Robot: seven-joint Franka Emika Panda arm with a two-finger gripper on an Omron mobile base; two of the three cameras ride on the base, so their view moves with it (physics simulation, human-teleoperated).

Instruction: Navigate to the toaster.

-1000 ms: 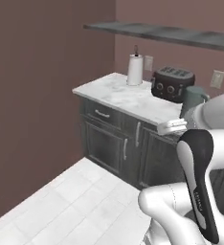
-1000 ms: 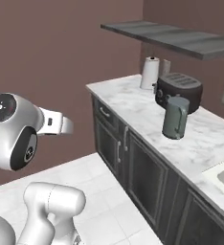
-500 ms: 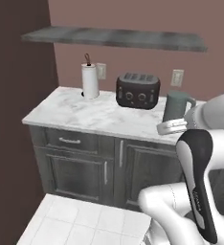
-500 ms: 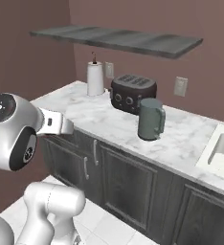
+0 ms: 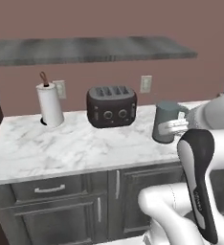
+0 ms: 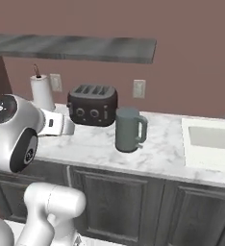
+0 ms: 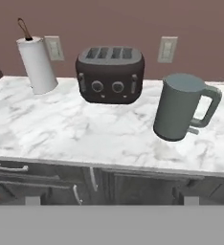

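The toaster point(image 5: 111, 106) is a wide dark box with four top slots and knobs on its front. It stands at the back of the marble counter point(image 5: 61, 148), against the wall, facing me. It appears left of centre in the right base view point(image 6: 92, 104) and near the top centre of the hand view point(image 7: 110, 74). My gripper point(image 7: 111, 201) is held in the air in front of the counter edge, apart from the toaster. Its two tips sit far apart at the bottom of the hand view, open and holding nothing.
A grey-green jug point(image 7: 178, 107) stands right of the toaster, and a white paper towel roll point(image 7: 36, 66) left of it. A sink point(image 6: 213, 139) lies at the counter's right end. A shelf point(image 5: 85, 48) hangs above, dark cabinets point(image 5: 80, 206) below.
The base has driven and turned, so the whole scene has shifted. The counter now faces me squarely, and the toaster appears larger and nearer the middle. Nothing on the counter moved.
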